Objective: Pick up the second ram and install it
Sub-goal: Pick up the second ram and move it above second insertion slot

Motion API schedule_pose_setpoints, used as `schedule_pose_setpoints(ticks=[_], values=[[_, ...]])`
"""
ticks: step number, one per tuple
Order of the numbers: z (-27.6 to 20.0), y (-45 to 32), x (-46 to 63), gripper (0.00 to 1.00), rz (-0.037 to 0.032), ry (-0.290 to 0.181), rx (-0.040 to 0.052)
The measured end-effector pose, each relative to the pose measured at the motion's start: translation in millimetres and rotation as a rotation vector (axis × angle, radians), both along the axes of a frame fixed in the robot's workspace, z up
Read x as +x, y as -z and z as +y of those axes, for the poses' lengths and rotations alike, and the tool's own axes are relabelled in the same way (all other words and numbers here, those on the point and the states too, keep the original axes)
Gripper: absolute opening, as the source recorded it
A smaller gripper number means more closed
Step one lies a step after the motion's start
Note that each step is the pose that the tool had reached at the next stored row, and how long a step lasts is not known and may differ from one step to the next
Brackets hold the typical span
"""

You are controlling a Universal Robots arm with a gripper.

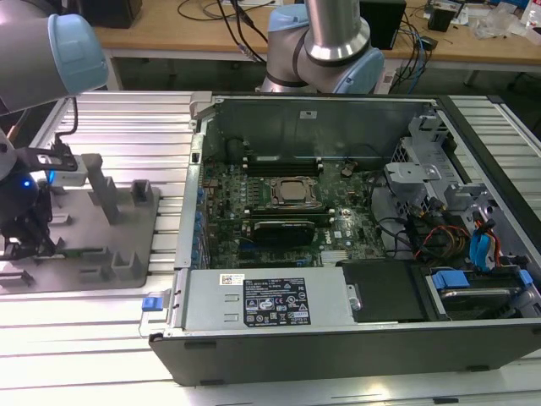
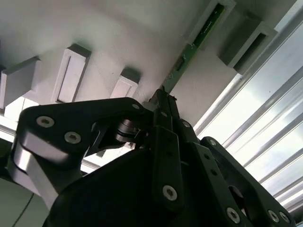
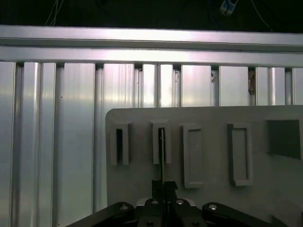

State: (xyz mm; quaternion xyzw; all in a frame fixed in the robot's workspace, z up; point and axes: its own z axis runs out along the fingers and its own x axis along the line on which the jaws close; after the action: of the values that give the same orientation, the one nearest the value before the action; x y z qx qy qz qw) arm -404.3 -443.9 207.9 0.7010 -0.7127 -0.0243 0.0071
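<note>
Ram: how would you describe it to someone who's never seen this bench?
Find the grey fixture plate at the exterior view's left, beside the open computer case. The ram is the thin green board standing on edge in a slotted block there, one end in the tool; the blocks around it are grey.

The exterior view looks down from far back on the computer case [image 1: 338,355], with the grey fixture plate [image 1: 93,233] at the exterior view's left. Both wrist views sit near that plate: the first faces straight down, the second slants past the gripper [image 2: 163,97].
</note>
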Motion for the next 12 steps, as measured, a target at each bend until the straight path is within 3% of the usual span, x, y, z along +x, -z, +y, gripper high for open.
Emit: schedule_pose_setpoints(ticks=[4, 12], values=[[0.0, -3.7, 0.0, 0.09, -0.0001, 0.01, 0.0002], [0.0, -3.8, 0.0, 0.09, -0.0005, -0.005, 0.0002]])
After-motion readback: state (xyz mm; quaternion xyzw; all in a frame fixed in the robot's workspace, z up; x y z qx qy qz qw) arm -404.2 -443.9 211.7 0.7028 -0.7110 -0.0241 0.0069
